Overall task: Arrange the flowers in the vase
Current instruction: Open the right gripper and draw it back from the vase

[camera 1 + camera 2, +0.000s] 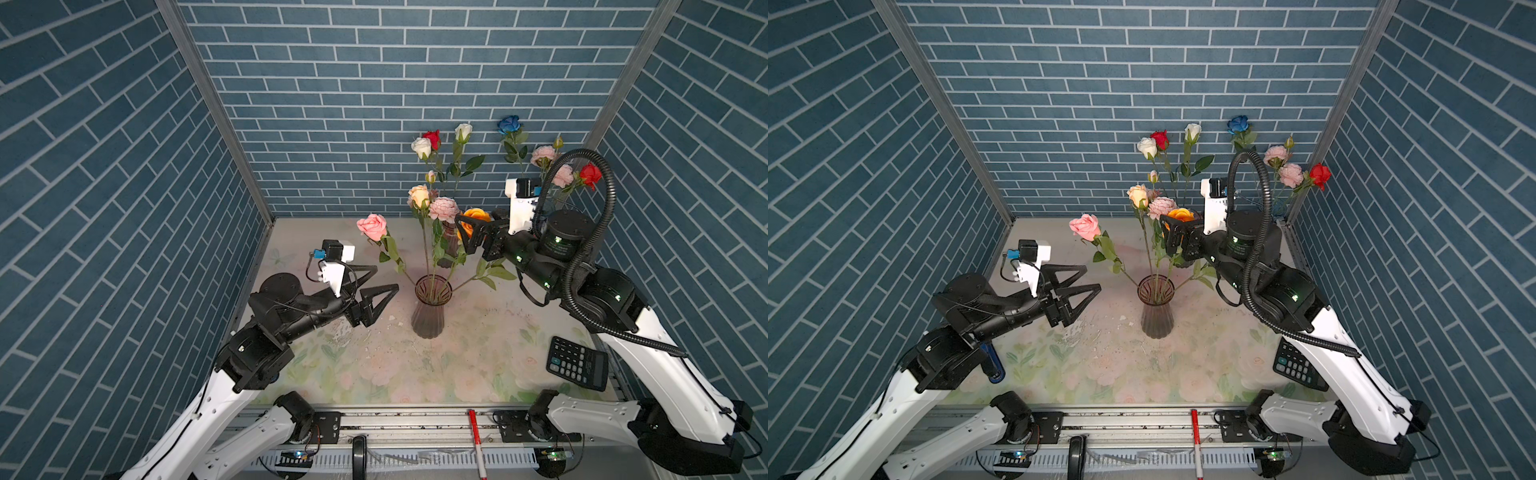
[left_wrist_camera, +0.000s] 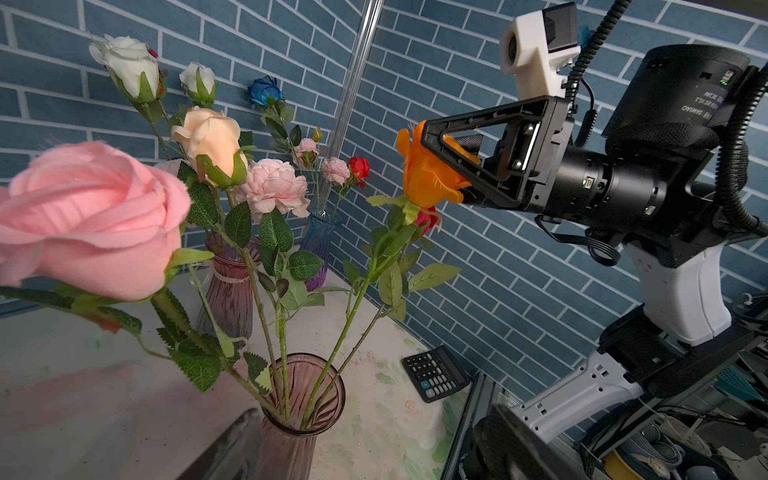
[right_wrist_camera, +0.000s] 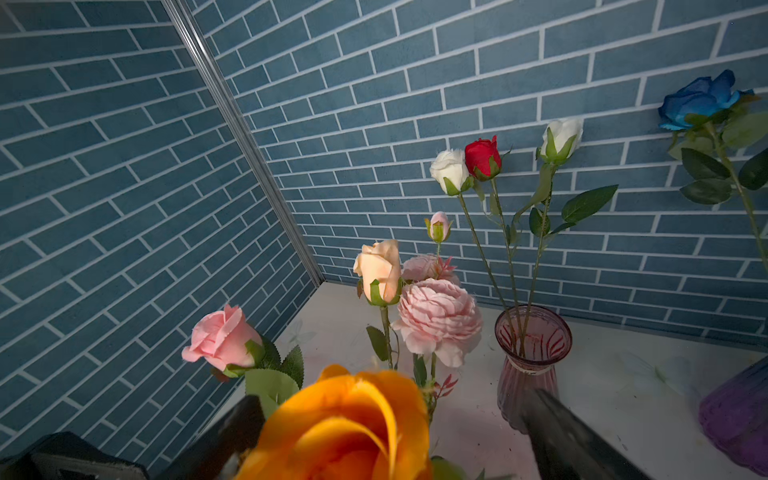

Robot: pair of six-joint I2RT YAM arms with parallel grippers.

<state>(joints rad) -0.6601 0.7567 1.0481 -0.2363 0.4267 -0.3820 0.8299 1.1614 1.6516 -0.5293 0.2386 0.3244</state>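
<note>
vase: we see the smoky ribbed vase (image 1: 430, 320) standing upright mid-table (image 1: 374, 374), between the two arms
flowers in it: we count four stems in its mouth, namely the pink rose (image 1: 372, 226) leaning left, the peach rose (image 1: 419, 195), the pink peony (image 1: 444, 208) and the orange rose (image 2: 428, 174) leaning right
right gripper (image 2: 438, 164): we find its jaws wide, one finger on each side of the orange bloom; we cannot tell whether either one presses the petals
left gripper (image 1: 386, 277): we see its jaws wide with nothing between them, raised just left of the vase and apart from it
other flowers: we note two white roses (image 3: 451, 170) and a red one in the maroon vase (image 3: 534, 357) by the rear wall, and the blue rose (image 3: 698, 99) in the purple vase (image 2: 320, 241) in the far right corner
calculator (image 1: 577, 368): we see it near the table's right edge, beside the right arm
</note>
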